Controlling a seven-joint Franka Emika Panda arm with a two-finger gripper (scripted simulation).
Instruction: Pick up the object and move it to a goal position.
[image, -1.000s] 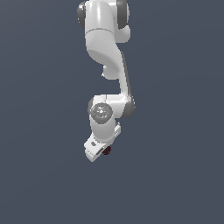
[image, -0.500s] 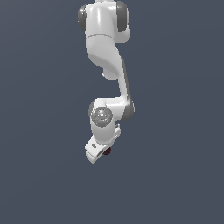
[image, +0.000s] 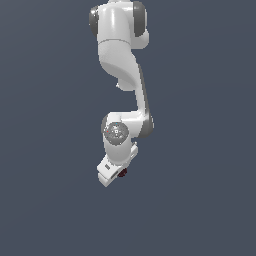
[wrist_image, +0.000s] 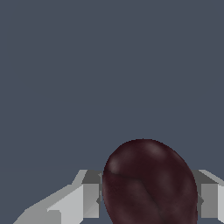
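The object is a small dark maroon ball. In the wrist view it fills the space between my two grey fingers, which press on it from both sides. In the exterior view only a sliver of the ball shows beside the white hand. My gripper is shut on the ball. The white arm hangs down from the top of the exterior view, with the hand tilted toward the exterior view's left.
A plain dark grey-blue surface fills the background in both views. No other objects and no goal marker show.
The arm and hand have shifted slightly with the ball still held; the hand sits a little lower than a second ago.
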